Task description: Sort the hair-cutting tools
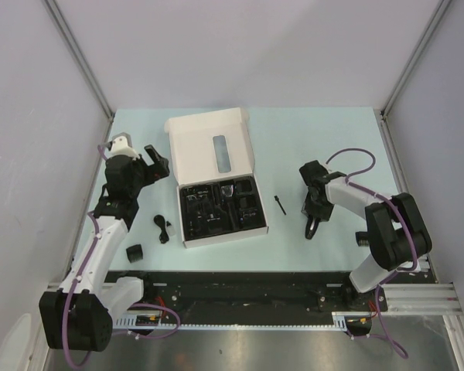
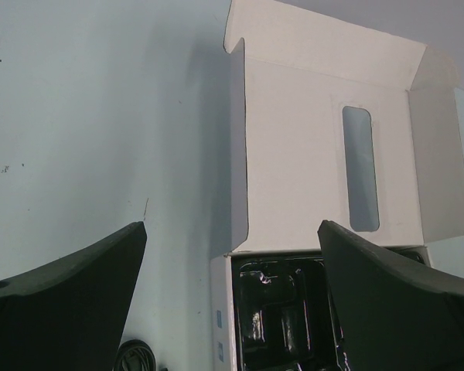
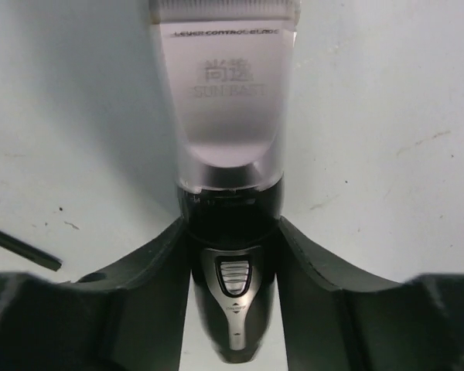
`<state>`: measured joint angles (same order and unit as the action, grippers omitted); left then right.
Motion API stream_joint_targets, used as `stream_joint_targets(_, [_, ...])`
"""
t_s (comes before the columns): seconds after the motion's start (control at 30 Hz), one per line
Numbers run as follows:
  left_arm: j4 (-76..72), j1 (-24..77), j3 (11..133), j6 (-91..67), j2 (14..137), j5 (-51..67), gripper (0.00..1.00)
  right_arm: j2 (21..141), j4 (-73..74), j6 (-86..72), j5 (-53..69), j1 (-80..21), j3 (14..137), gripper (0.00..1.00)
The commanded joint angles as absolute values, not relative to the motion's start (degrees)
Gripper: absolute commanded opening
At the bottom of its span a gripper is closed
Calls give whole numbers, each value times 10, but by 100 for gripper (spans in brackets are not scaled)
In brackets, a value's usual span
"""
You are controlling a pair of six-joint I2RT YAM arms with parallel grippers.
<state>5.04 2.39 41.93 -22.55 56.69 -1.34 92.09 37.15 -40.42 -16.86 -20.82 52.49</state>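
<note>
1. The clipper (image 3: pixel 228 116) lies on the table (image 1: pixel 332 139), right of the white box (image 1: pixel 209 143).
2. The right gripper (image 3: pixel 232 222) clamps its black body (the overhead view hides this contact).
3. The brush (image 1: pixel 281 202) lies between box and clipper.
4. The left gripper (image 2: pixel 232 224) is spread wide, holding nothing.

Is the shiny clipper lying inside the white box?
No, the clipper lies on the table, outside the white box, between the jaws of the right gripper.
</note>
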Motion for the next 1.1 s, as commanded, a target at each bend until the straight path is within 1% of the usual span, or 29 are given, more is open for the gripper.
stream_joint_targets(0.0, [38, 25, 417, -240, 567, -19, 100, 915, 355, -392, -167, -203, 508, 38])
stream_joint_targets(0.03, [39, 25, 417, -241, 569, -19, 100, 909, 353, -391, -173, -205, 505, 30])
stream_joint_targets(0.07, [39, 25, 418, -242, 572, -19, 100, 904, 351, -391, -175, -204, 504, 16])
stream_joint_targets(0.17, [40, 25, 421, -246, 576, -13, 100, 885, 338, -385, -179, -205, 502, 3])
stream_joint_targets(0.2, [40, 25, 423, -249, 577, -11, 100, 880, 333, -381, -178, -205, 501, 2])
stream_joint_targets(0.37, [45, 25, 427, -250, 574, -5, 100, 816, 302, -360, -159, -206, 503, 0])
stream_joint_targets(0.47, [43, 25, 425, -253, 557, -4, 100, 770, 260, -325, -142, -222, 513, 0])
stream_joint_targets(0.6, [43, 25, 432, -248, 553, 11, 100, 745, 229, -286, -129, -260, 558, 1])
stream_joint_targets(0.77, [43, 25, 437, -248, 556, 22, 99, 770, 198, -237, -113, -310, 618, 1])
stream_joint_targets(0.9, [44, 25, 429, -250, 554, 34, 99, 804, 178, -212, -74, -355, 652, 1])
stream_joint_targets(1.07, [44, 25, 420, -256, 548, 51, 100, 864, 143, -201, -57, -408, 688, 1])
